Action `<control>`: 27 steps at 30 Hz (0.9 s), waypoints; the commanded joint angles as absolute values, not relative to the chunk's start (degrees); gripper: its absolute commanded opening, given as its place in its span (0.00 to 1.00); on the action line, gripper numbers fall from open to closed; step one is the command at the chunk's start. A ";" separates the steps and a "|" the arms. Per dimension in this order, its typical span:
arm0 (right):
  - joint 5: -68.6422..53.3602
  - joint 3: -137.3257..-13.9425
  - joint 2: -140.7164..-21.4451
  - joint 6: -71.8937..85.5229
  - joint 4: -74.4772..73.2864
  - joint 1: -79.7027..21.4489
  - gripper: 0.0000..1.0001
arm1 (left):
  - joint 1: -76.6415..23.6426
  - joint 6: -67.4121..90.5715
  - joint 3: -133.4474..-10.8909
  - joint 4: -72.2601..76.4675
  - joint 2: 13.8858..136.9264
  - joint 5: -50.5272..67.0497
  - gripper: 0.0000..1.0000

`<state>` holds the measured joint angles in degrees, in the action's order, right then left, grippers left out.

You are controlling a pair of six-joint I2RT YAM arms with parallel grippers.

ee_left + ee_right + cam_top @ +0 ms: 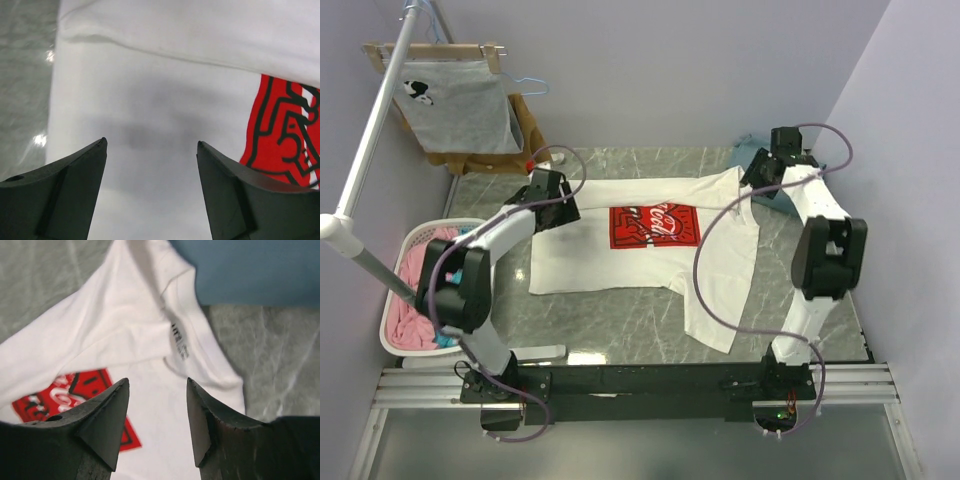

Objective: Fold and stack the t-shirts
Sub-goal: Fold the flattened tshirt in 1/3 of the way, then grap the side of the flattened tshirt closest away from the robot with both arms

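Note:
The white t-shirt (640, 265) lies spread on the marble table, its red logo (656, 226) facing up, its far edge folded over towards the logo and one sleeve hanging towards the near right. My left gripper (556, 203) is open just above the shirt's left end; in the left wrist view (152, 142) only white cloth (150, 100) lies between its fingers. My right gripper (758, 183) is open above the collar end; in the right wrist view (157, 382) the collar and label (179, 342) lie just ahead. The teal-blue shirt (260, 270) lies at the back right (744, 145).
A white laundry basket (395, 275) with pink cloth stands at the left table edge. A grey shirt (460, 110) and a brown garment (525, 125) hang from a white rack pole (370, 150) at the back left. Purple cables loop from both arms.

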<state>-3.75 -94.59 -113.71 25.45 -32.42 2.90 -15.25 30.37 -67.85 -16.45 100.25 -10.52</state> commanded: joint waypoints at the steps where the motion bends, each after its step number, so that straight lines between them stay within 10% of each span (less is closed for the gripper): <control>1: -1.58 -84.42 -100.74 24.52 -31.11 0.35 0.57 | -15.38 34.01 -60.75 -19.16 90.98 -12.48 0.78; 20: -9.23 -40.96 -58.98 31.55 -34.80 -10.10 0.59 | -17.31 55.62 -29.88 -27.24 57.58 -19.68 0.80; 27: -8.61 -36.84 -56.26 35.42 -37.35 -13.36 0.59 | -17.31 56.51 -31.29 -26.63 63.62 -22.50 0.81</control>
<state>-8.62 -38.83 -58.89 32.25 -35.83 -12.01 -17.23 54.68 -30.22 -26.44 59.46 -19.38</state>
